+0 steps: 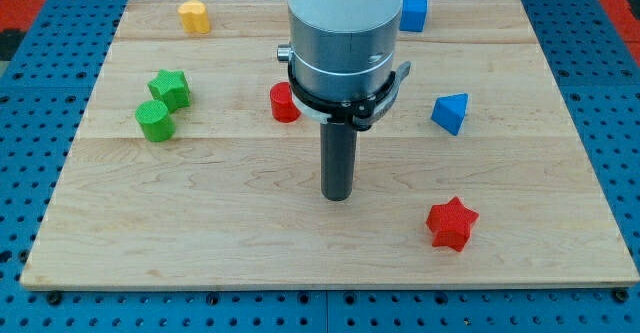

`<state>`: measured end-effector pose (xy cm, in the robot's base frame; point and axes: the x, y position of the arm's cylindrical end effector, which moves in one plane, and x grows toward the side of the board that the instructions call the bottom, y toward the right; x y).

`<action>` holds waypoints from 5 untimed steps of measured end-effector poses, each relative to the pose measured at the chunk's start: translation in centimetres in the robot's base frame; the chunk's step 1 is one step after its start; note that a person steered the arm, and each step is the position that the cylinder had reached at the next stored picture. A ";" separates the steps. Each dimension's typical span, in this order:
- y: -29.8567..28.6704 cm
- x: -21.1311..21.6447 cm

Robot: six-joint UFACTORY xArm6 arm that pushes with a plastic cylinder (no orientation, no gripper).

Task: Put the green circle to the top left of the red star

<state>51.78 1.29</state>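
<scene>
Our tip (pixel 338 197) rests on the wooden board (pixel 200 233) near the middle of the frame, touching no block. We carry no hand or jaws, only this bare rod, so nothing is pinched or held.

The green circle (pixel 154 121) sits at the left of the frame, well apart from our tip. The green star (pixel 171 88) lies just above and to its right, the two touching or nearly so; we cannot tell which.

The red star (pixel 451 223) lies at the lower right, below and to the right of our tip.

A red cylinder (pixel 283 103) shows just left of our arm's metal collar, partly hidden by it. A yellow block (pixel 194 17) stands at the upper left. A blue cube (pixel 413 14) peeks out at the top, right of our arm. A blue triangle (pixel 451 112) sits at the right, above the red star.
</scene>
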 end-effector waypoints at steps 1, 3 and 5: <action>0.0 -2.2; -4.7 -3.9; -28.8 -6.4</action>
<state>45.38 -27.48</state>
